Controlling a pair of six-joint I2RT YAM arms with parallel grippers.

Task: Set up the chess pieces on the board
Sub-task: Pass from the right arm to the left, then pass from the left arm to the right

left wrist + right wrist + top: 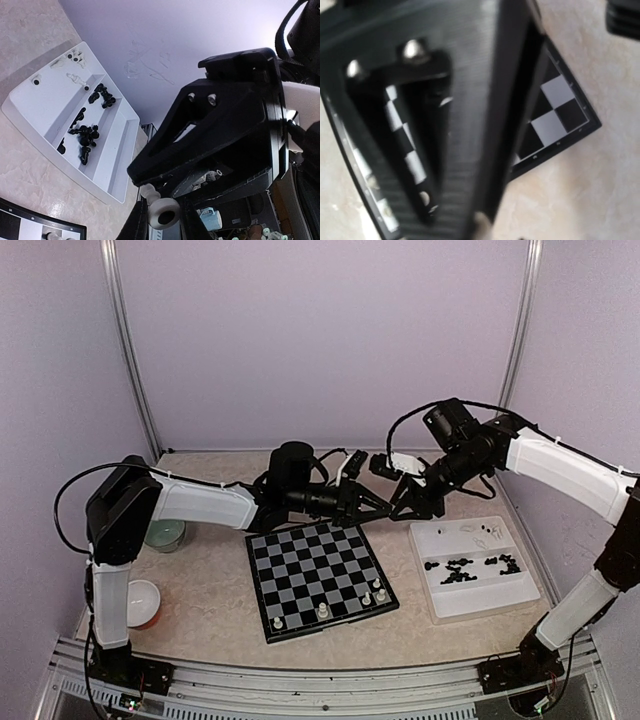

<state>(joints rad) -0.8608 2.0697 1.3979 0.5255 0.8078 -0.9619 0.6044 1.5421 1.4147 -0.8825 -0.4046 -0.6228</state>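
The board [310, 565] lies in the middle of the table with a few cream-white chess pieces [323, 611] along its near edge. Above its far right corner my two grippers meet tip to tip. In the left wrist view a white chess piece [161, 212] sits between my left gripper [162, 222] fingers, base toward the camera. Its head is at the tip of my right gripper [140, 180], whose jaws are partly open. My left gripper [378, 502] and right gripper [402, 496] touch in the top view. The right wrist view is blurred, with the board [555, 115] behind my left gripper [470, 125].
A white tray [478, 602] to the right of the board holds several black pieces [470, 566] and a few white ones [490, 532]; it also shows in the left wrist view [117, 170]. A green bowl [165, 535] and a white bowl [143, 602] stand at the left.
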